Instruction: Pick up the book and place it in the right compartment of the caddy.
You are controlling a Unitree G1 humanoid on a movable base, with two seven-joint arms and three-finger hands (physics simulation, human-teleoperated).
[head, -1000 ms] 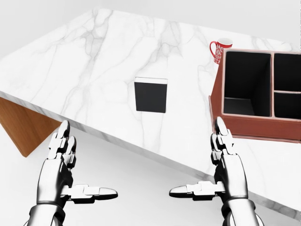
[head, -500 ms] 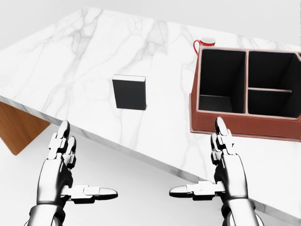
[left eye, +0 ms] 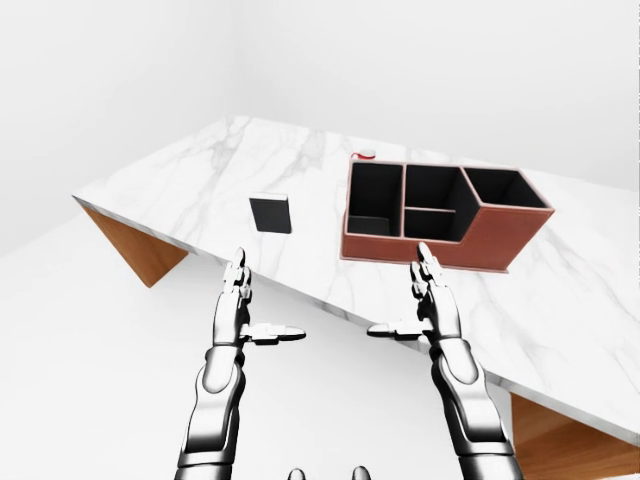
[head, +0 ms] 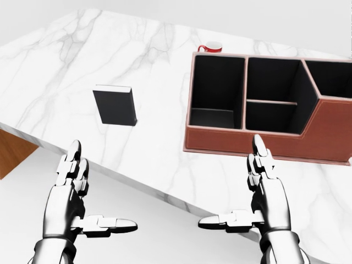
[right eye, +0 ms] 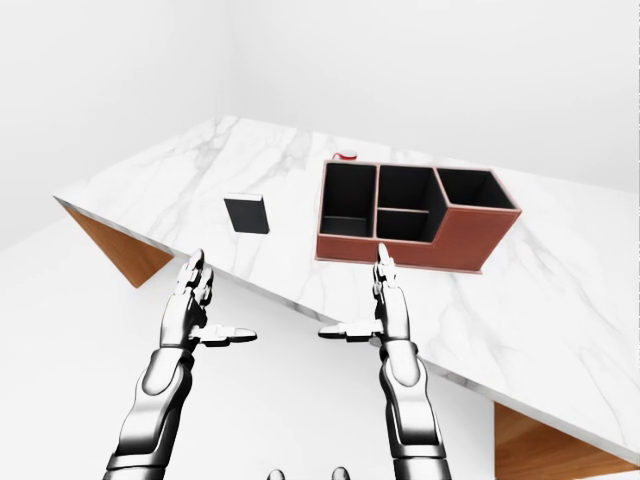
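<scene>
The book (head: 115,105) I'm after is a plain black one, standing upright and closed on the marble, well off to the left of the caddy (head: 258,144) in my head view. The caddy's a reddish-brown box with black-lined compartments, sitting upright, all of them open-topped.

Black book (head: 115,105), reddish-brown caddy (head: 308,136) (black inside), white grey-veined marble table (head: 159,60).

All three views look down from the robot's head over its arms. The head view sits nearest, cropping the counter (head: 165,159); the eye views stand wider, sharing the whole counter, caddy (left eye: 440,215) and book (right eye: 246,214)
</scene>
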